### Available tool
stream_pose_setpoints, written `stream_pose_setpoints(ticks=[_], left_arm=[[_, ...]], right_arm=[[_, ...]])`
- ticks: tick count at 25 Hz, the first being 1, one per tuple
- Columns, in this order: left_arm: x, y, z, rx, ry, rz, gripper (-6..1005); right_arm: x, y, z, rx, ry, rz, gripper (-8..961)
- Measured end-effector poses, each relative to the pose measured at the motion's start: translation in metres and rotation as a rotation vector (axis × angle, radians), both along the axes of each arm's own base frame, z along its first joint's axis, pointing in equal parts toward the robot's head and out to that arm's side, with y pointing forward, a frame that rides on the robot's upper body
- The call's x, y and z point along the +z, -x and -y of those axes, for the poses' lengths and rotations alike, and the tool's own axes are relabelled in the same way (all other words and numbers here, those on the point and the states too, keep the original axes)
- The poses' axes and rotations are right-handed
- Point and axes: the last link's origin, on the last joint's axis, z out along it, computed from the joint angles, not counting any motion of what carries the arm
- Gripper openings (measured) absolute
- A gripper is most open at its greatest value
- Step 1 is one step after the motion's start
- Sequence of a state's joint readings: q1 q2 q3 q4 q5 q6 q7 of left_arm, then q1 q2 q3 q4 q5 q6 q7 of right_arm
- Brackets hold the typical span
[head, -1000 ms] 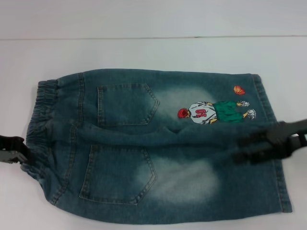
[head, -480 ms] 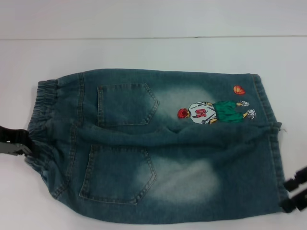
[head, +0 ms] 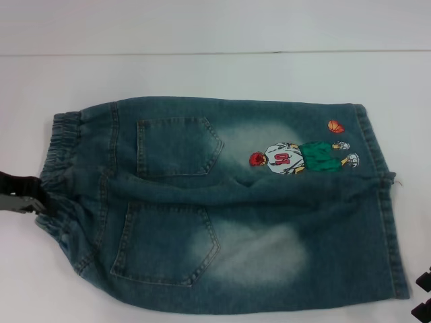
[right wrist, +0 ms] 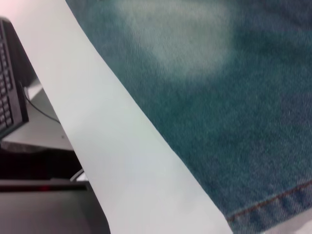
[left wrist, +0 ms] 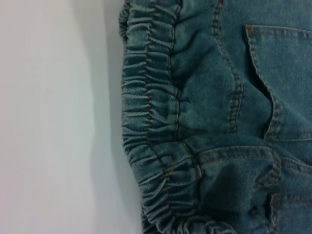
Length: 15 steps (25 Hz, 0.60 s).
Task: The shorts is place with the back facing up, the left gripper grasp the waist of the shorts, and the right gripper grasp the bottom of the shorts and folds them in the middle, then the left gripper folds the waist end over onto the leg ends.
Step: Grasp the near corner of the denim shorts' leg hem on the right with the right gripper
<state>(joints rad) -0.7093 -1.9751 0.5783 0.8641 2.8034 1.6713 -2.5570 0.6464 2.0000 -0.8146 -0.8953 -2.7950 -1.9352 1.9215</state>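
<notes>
The shorts (head: 222, 202) lie flat and back up on the white table (head: 202, 74), both back pockets showing. The embroidered player (head: 300, 157) is on the far leg. The waist end (head: 57, 168) points left and the leg ends (head: 385, 202) point right. My left gripper (head: 23, 198) sits at the puckered waistband's outer edge, touching it. The left wrist view shows that elastic band (left wrist: 151, 112) close up, bunched toward one side. My right gripper (head: 424, 296) is off the cloth at the lower right corner, fingers apart and holding nothing. The right wrist view shows a leg (right wrist: 219, 97) and its stitched hem (right wrist: 273, 207).
In the right wrist view the table's front edge (right wrist: 122, 146) runs close beside the shorts. Beyond it, lower down, stands a black keyboard (right wrist: 9, 92) on a desk. A seam line (head: 202, 53) crosses the table behind the shorts.
My right gripper has left the leg hems, moving down and to the right until it is almost out of the head view. The left gripper has shifted slightly at the waistband.
</notes>
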Motion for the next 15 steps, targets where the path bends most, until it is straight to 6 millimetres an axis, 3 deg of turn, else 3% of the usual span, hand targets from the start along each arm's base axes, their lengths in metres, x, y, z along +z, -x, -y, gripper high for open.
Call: stream_pose_setpoints(ticks=[15], left_arm=[[0.000,0.000,-0.001,-0.001,-0.004,0.000,39]], right_arm=[[-0.019,0.001,-0.002,0.010,0.039,0.018,802]])
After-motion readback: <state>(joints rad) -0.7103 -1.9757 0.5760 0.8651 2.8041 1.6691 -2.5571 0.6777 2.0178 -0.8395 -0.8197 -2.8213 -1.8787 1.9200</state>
